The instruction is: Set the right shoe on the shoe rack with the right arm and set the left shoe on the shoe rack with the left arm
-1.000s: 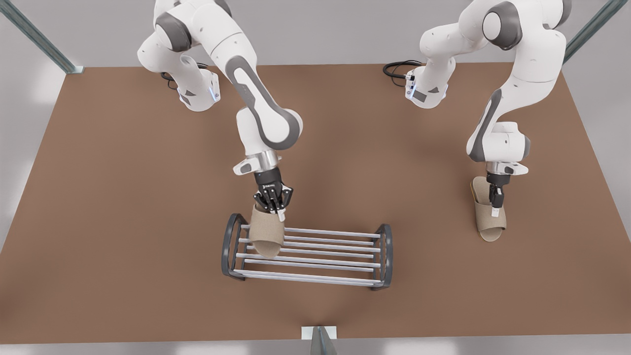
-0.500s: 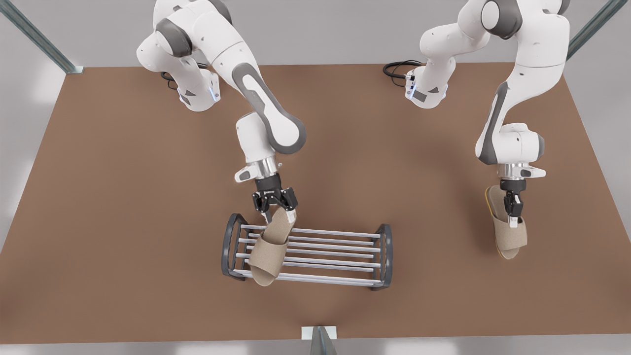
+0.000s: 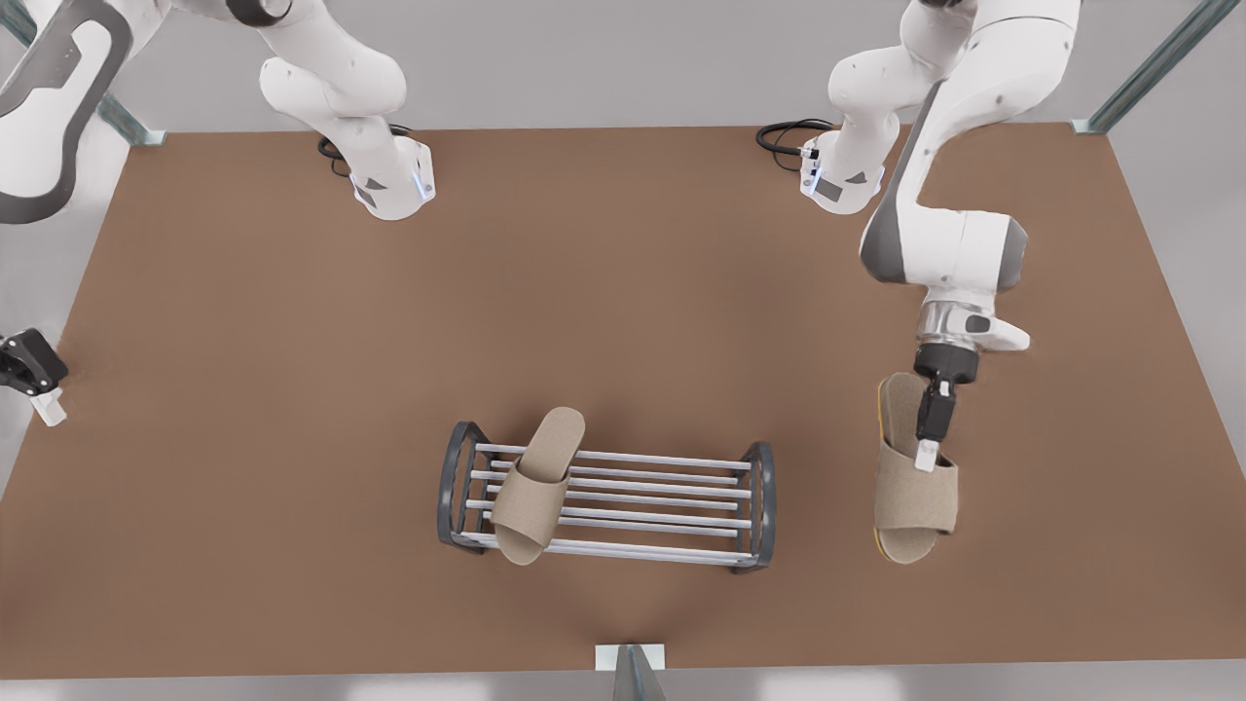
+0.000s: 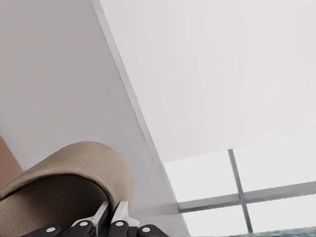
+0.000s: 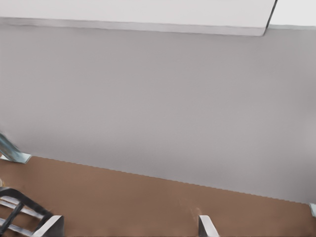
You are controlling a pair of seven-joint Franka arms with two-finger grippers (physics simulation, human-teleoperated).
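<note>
- So my left gripper (image 3: pixel 930 443) is pinching a beige woven slipper (image 3: pixel 913 487) beside the grey-framed, silver-barred rack (image 3: pixel 605 498); bare brown table (image 3: pixel 681 292) around.
- Other beige slipper (image 3: pixel 533 484) lies on the rack's bars.
- My right gripper (image 3: pixel 34 385) waits spread open at the table's edge, well clear.

Two white jointed arms with rounded shells, each with dark grey joint covers and long grey inlays down the links. The left arm (image 3: pixel 949 243) ends in a silver wrist collar and a black gripper with white fingertips (image 3: pixel 927 454). Black cables coil at both bases, where small blue lights glow
</note>
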